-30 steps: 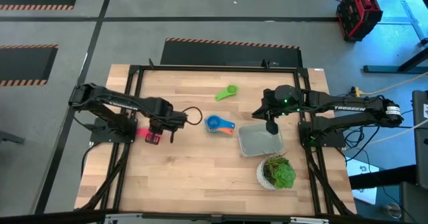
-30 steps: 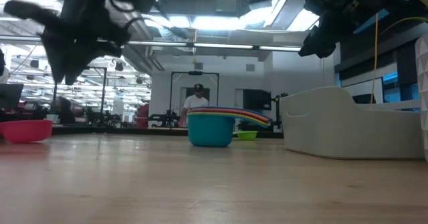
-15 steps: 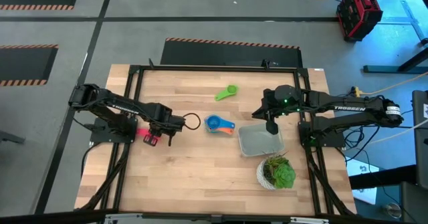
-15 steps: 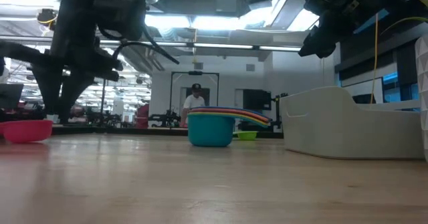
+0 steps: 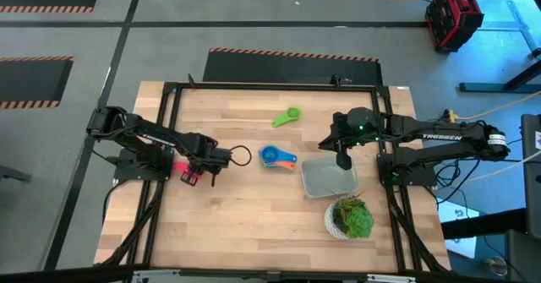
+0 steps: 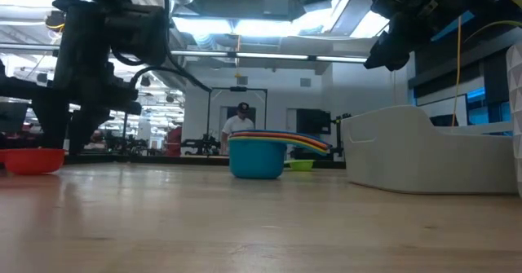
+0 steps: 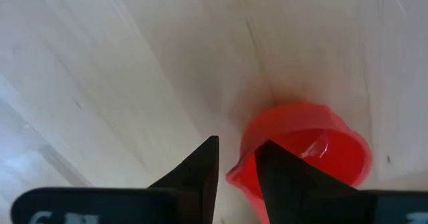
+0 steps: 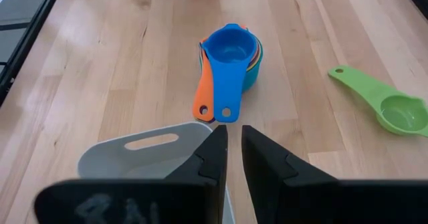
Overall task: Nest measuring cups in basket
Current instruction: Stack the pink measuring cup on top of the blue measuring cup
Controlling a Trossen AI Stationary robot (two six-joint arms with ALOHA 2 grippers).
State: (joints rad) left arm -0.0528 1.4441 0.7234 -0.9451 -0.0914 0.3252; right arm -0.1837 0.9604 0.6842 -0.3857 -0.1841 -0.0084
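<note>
A salmon-red measuring cup (image 5: 180,166) rests bottom down on the table near its left side, and my left gripper (image 5: 193,177) stands over it, part open astride its rim. In the left wrist view the cup (image 7: 307,147) lies just past my gripper (image 7: 237,144). A nested stack of cups with a blue one on top (image 5: 275,157) stands mid-table. A green cup (image 5: 287,117) lies alone farther back. The light-gray basket (image 5: 330,180) sits at the right. My right gripper (image 5: 342,160) hangs slightly open and empty above the basket's far edge. My left gripper has the salmon-red cup's rim (image 7: 234,176) between its two fingers, one finger outside the bowl and the other over its inside. The fingers come from above, pointing down. The cup stands on the table (image 6: 33,160).
A round white pot with a green plant (image 5: 349,218) stands near the table's front right, just in front of the basket. A black frame runs around the table's edges (image 5: 169,97). Bare wood lies between the stack and the left gripper and across the table's near half.
My left gripper has come down onto the salmon-red cup and drawn a little toward the table's left edge. The cup has stayed on the table. My right gripper has kept still.
</note>
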